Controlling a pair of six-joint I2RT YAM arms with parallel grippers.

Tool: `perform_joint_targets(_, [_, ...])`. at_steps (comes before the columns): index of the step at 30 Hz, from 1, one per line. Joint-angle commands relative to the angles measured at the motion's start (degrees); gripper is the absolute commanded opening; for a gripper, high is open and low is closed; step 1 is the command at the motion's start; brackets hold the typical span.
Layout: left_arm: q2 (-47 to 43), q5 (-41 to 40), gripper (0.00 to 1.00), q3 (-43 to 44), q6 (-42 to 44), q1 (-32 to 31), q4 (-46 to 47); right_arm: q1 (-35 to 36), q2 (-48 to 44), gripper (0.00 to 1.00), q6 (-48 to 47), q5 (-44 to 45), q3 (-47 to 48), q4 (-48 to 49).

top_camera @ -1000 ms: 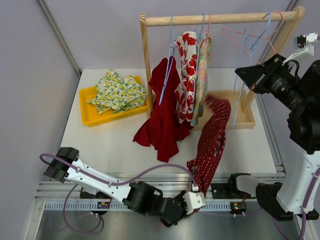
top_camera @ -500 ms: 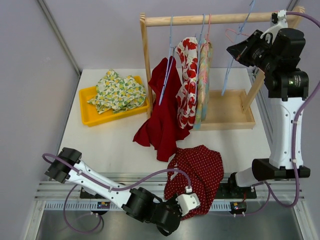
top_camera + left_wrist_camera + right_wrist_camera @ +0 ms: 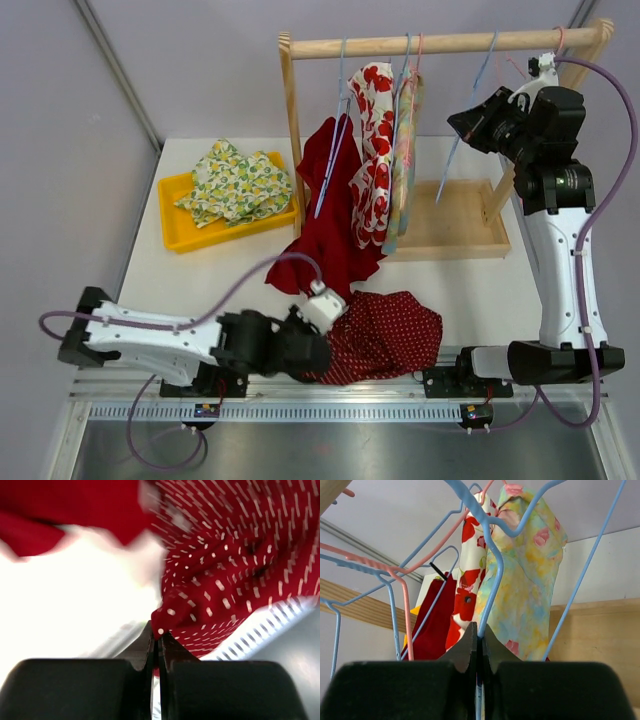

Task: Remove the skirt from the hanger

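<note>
The red white-dotted skirt lies crumpled on the table near the front edge, off the hanger. My left gripper is at its left edge, shut on a fold of it. In the left wrist view the skirt fills the upper right and my gripper pinches its hem. My right gripper is raised by the rack's right end, shut on the bare blue hanger, whose hook is at the wooden rail. In the right wrist view my gripper clamps the blue hanger wire.
A dark red garment, a white red-flowered one and a pastel one hang on the rail. Pink and blue bare hangers hang near my right gripper. A yellow tray holds a lemon-print cloth. The rack's wooden base stands behind the skirt.
The skirt slid off the hanger and dropped to the table. My left gripper dragged it, then swung from beyond the front edge onto the table. My right gripper lowered the bare hanger to the rail.
</note>
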Motion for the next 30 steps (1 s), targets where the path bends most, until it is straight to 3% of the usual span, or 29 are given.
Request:
perform_joint_targets(1, [-9.55, -8.12, 0.00, 7.05, 6.93, 9.75, -12.99, -0.02, -3.20, 0.06, -0.32, -0.13, -2.61, -2.32])
perform_joint_targets(5, [-11.59, -11.81, 0.00, 14.96, 16.61, 23.96, -16.18, -0.02, -4.61, 0.76, -1.55, 0.93, -2.70, -4.25])
perform_joint_targets(8, [-10.80, -11.12, 0.00, 18.40, 27.24, 32.51, -12.95, -0.11, -5.05, 0.95, -2.26, 2.15, -2.44, -6.01])
perform_joint_targets(9, [-10.88, -8.68, 0.00, 20.14, 31.96, 38.28, -11.54, -0.02, -5.66, 0.99, -2.61, 2.59, -2.61, -6.28])
perform_joint_targets(11, [-10.89, -6.38, 0.00, 22.08, 35.68, 43.67, -7.77, -0.02, -6.36, 1.00, -2.96, 3.65, -3.75, -6.28])
perform_joint_targets(14, [-9.84, 0.72, 0.00, 26.83, 40.61, 56.65, -3.27, -0.02, -7.42, 0.99, -3.40, 4.00, -5.07, -6.28])
perform_joint_targets(19, [-3.60, 6.90, 0.00, 36.75, 41.94, 68.82, 1.21, -0.02, -8.30, 0.99, -3.23, 3.66, -7.44, -5.76])
perform_joint_targets(25, [10.97, 12.00, 0.00, 57.92, 41.41, 78.93, 4.55, -0.02, -9.88, 0.99, -3.14, 3.22, -10.69, -5.23])
perform_joint_targets(27, [16.86, 12.79, 0.00, 70.96, 40.89, 81.92, 3.51, -0.02, -10.93, 1.00, -3.23, 3.30, -11.92, -4.79])
perform_joint_targets(30, [26.54, 16.38, 0.00, 83.66, 38.70, 86.14, 3.50, -0.11, -12.07, 1.00, -3.23, 2.86, -14.56, -4.00])
